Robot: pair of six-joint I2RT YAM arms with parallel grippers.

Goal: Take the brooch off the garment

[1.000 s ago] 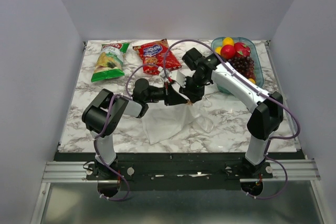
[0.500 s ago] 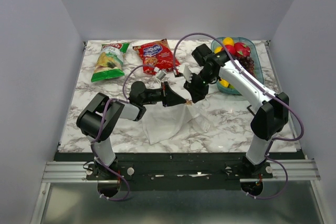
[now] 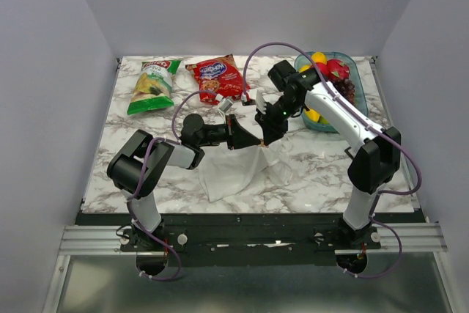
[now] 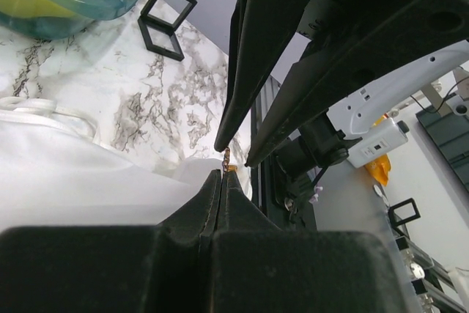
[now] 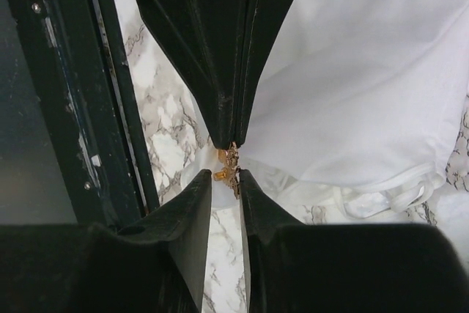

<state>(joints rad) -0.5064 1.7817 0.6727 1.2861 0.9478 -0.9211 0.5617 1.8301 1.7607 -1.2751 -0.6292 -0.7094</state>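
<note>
The white garment (image 3: pixel 233 171) lies at mid-table, below my grippers. My left gripper (image 3: pixel 256 141) is shut on the brooch; in its own view the closed fingertips (image 4: pixel 222 175) pinch it. The brooch (image 5: pixel 232 164) is a tiny gold-brown piece with a gold clasp, sitting right at the left gripper's tips (image 5: pixel 233 137). It shows as a speck (image 4: pixel 226 157) in the left wrist view. My right gripper (image 5: pixel 227 177) meets it from the other side, and both narrow-set fingertips touch it. From above, the right gripper (image 3: pixel 266 138) sits tip to tip with the left.
At the back right a teal bowl (image 3: pixel 359 71) holds fruit, with its rim (image 4: pixel 110 6) also in the left wrist view. Two black square frames (image 4: pixel 167 16) lie near it. A green snack bag (image 3: pixel 154 86) and a red one (image 3: pixel 218 78) lie at the back left.
The right arm's wrist has shifted a little back and to the right and the left arm's elbow has dropped. Both gripper tips stay together at the brooch.
</note>
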